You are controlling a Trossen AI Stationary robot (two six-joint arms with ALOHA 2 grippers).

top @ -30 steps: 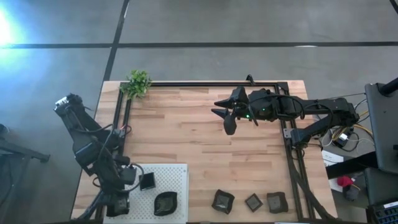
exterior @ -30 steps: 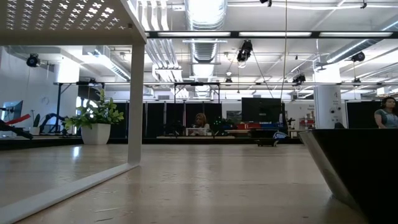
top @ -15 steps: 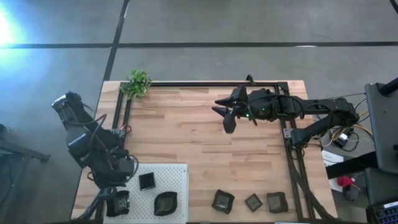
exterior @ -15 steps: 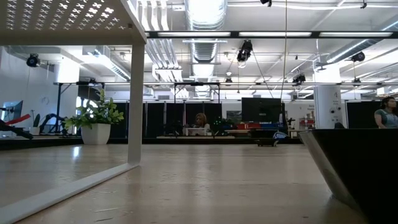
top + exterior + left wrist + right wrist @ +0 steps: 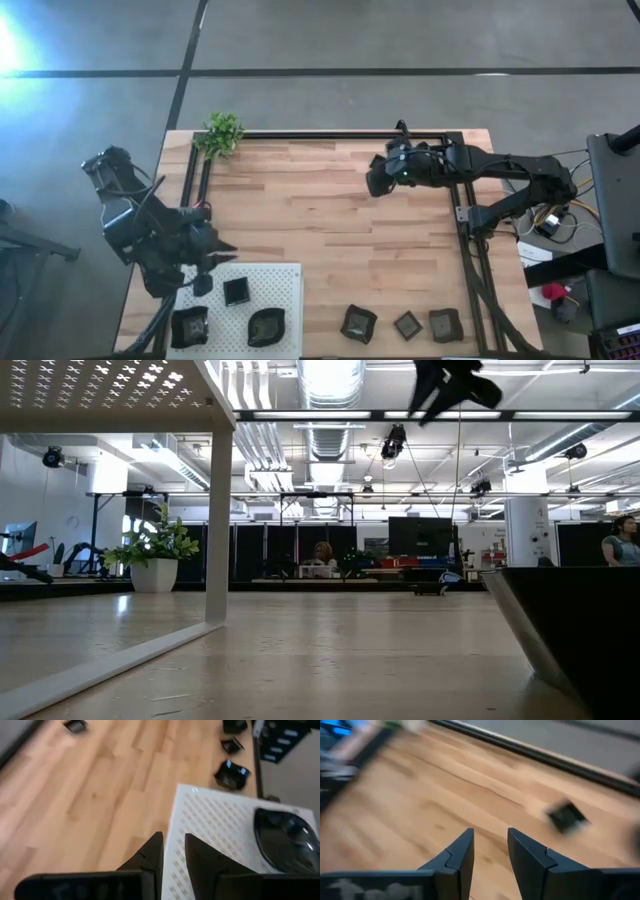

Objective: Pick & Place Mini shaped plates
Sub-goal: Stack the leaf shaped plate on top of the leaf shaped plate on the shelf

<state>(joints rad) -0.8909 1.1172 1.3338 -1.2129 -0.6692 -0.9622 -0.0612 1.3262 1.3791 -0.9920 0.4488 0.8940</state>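
Roughly half done, I'd judge: three mini shaped plates (image 5: pixel 236 291) are sitting on the white perforated board (image 5: pixel 285 277) at the table's 7 o'clock; three more plates (image 5: pixel 358 323) are waiting at 5 o'clock. Left gripper (image 5: pixel 213 252) is hovering at the board's 10 o'clock corner, fingers narrowly apart, empty. Right gripper (image 5: pixel 379 180) is hanging at the table's 1 o'clock, narrow gap, empty. Only the wrist views are showing another dark plate (image 5: pixel 566 816); the high view isn't.

Grey concrete floor (image 5: pixel 400 35) crossed by dark seams is surrounding the wooden table (image 5: pixel 300 215), while long ceiling lights (image 5: pixel 330 380) are glowing over exposed ducts, a potted plant (image 5: pixel 155 555) and distant desks.
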